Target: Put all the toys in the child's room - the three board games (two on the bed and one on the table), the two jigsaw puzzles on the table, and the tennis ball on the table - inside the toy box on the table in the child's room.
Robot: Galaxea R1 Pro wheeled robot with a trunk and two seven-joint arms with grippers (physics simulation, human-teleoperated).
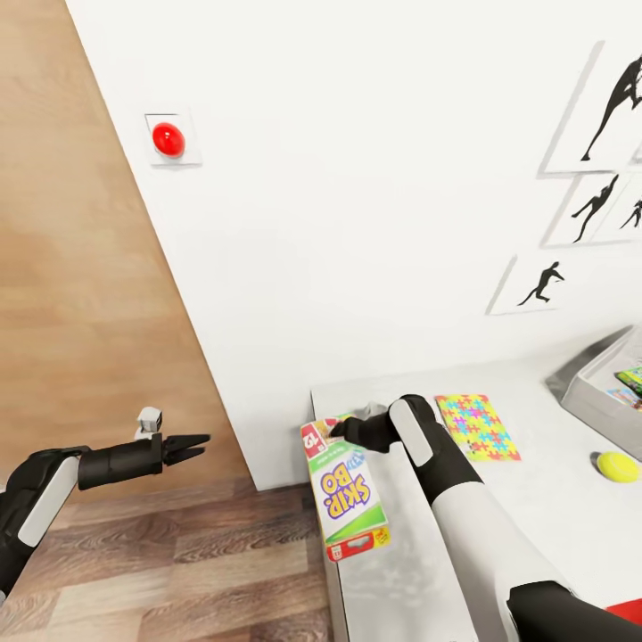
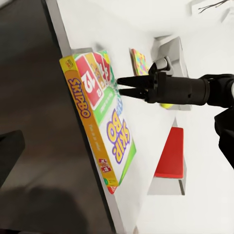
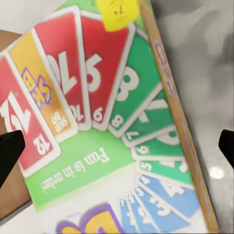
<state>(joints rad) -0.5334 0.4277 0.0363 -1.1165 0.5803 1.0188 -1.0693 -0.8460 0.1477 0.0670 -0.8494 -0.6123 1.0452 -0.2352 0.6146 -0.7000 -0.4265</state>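
**Skip-Bo box at the worktop's corner, right gripper over it**

The Skip-Bo board game (image 1: 346, 499) lies flat on the white worktop (image 1: 553, 499), at its far left corner, its long edge running along the worktop's edge. The right gripper (image 1: 339, 432) sits over the box's far end, the end with the fanned red cards. In the left wrist view the right gripper (image 2: 119, 87) has its jaws open, just above the box (image 2: 105, 112); whether they touch it I cannot tell. In the right wrist view the box lid (image 3: 112, 126) lies between the two dark fingertips (image 3: 9, 151).

The left gripper (image 1: 198, 443) hangs over the wooden floor (image 1: 178, 553), well apart from the worktop, jaws open and holding nothing.

Further along the worktop lie a jigsaw puzzle (image 1: 477, 426) and a tennis ball (image 1: 618, 466); the grey toy box (image 1: 588, 397) stands just beyond the ball.
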